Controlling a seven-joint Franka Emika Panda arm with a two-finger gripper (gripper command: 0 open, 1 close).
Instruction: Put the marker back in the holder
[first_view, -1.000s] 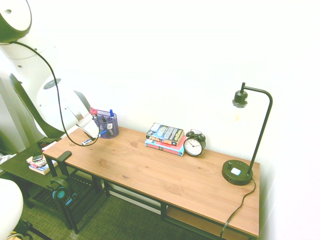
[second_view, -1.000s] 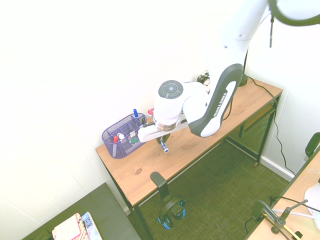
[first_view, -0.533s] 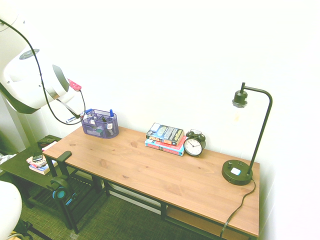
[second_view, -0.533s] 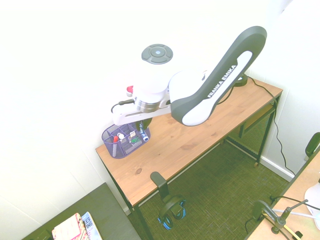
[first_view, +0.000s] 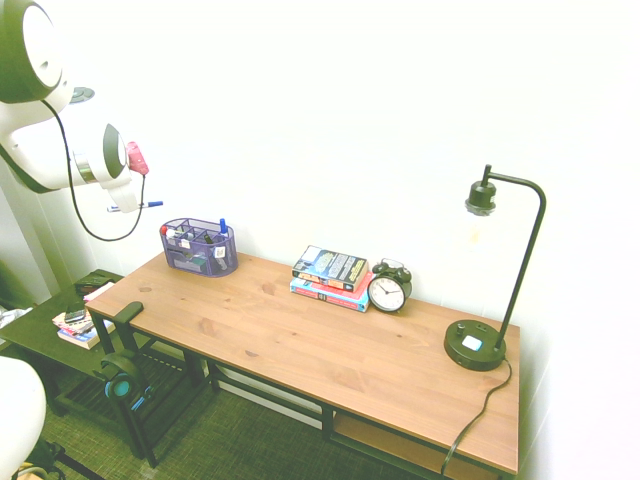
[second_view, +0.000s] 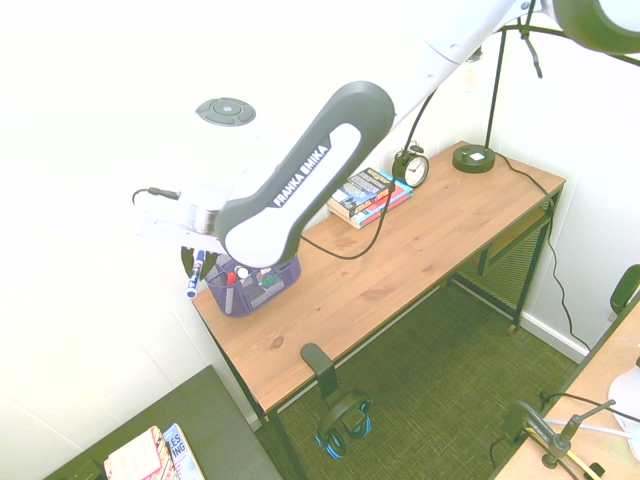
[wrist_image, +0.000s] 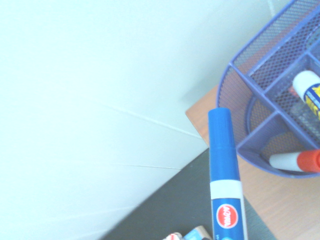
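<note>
While the arm reaches in from the upper left of the first exterior view, its gripper (first_view: 128, 205) hangs in the air above and to the left of the holder (first_view: 199, 248), clear of the desk (first_view: 300, 350). Its fingers are closed tight on the marker (first_view: 140, 206), which lies nearly level there with its blue cap pointing toward the picture's right. From the opposite side the marker (second_view: 193, 275) hangs slanting downward at the middle left of the frame, its blue cap uppermost, just left of the holder (second_view: 255, 288) and beyond the desk's end. Seen from the wrist, the marker (wrist_image: 226, 195) rises from the bottom edge right of centre, its blue cap ending beside the holder's (wrist_image: 265, 100) mesh wall. A red-capped pen (wrist_image: 295, 161) lies in the nearest compartment. Further right on the desk sit a book stack (first_view: 331, 277), an alarm clock (first_view: 387, 290) and a black lamp (first_view: 490, 280).
</note>
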